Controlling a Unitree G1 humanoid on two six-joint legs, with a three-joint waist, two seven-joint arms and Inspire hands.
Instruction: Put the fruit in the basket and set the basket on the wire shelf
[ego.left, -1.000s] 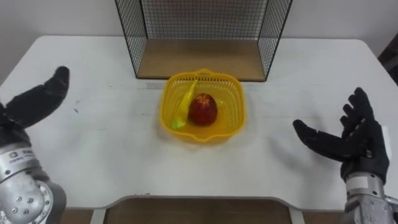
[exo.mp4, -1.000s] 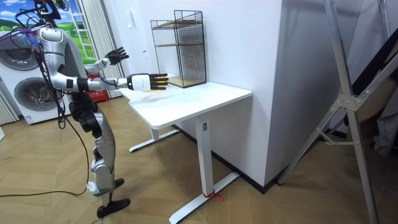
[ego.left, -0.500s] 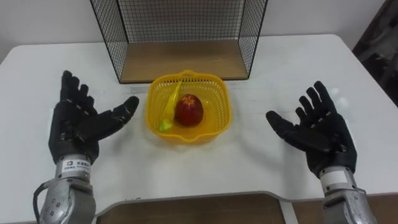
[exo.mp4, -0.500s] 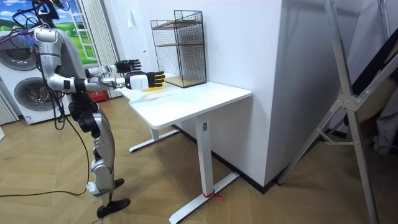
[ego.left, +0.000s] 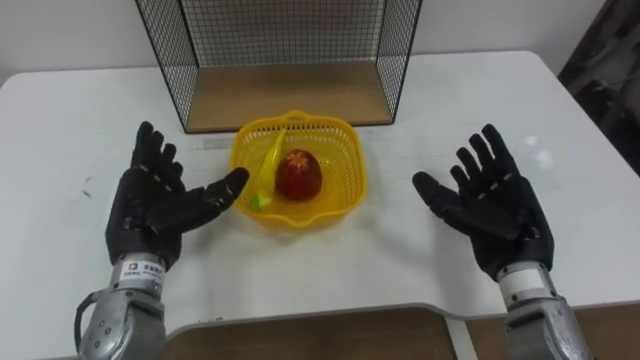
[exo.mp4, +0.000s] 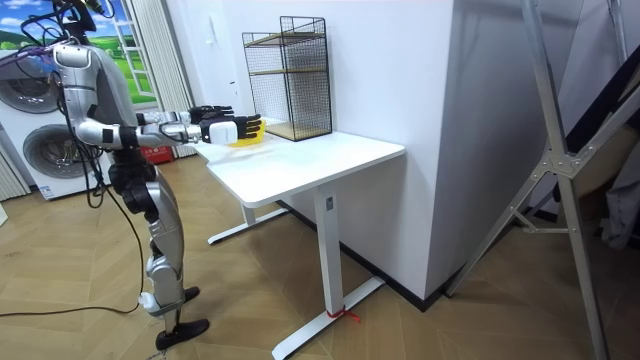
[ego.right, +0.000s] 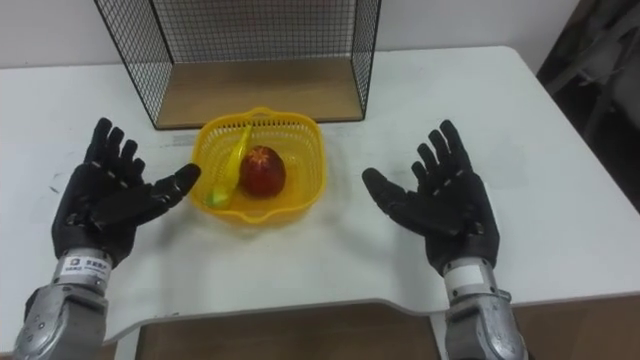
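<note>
A yellow plastic basket (ego.left: 345, 160) sits on the white table (ego.left: 420, 90), just in front of the black wire shelf (ego.left: 280, 60) with its wooden floor. Inside the basket lie a red apple (ego.left: 299, 174) and a yellow banana (ego.left: 268, 170). My left hand (ego.left: 155, 212) is open, palm inward, to the left of the basket, its thumb close to the rim without touching. To the basket's right, my right hand (ego.left: 493, 214) is open, palm inward, a short gap away. In the room view the robot stands at the table's long side with both arms stretched towards the basket (exo.mp4: 240, 141).
The table's front edge (ego.left: 330, 315) runs just below my hands. A white wall rises behind the shelf. Washing machines (exo.mp4: 30, 140) stand behind the robot in the room view.
Both hands have come in from the table's sides towards the basket and turned palm inward. The whole picture has shifted, so the camera moved too. The basket and fruit stay put.
</note>
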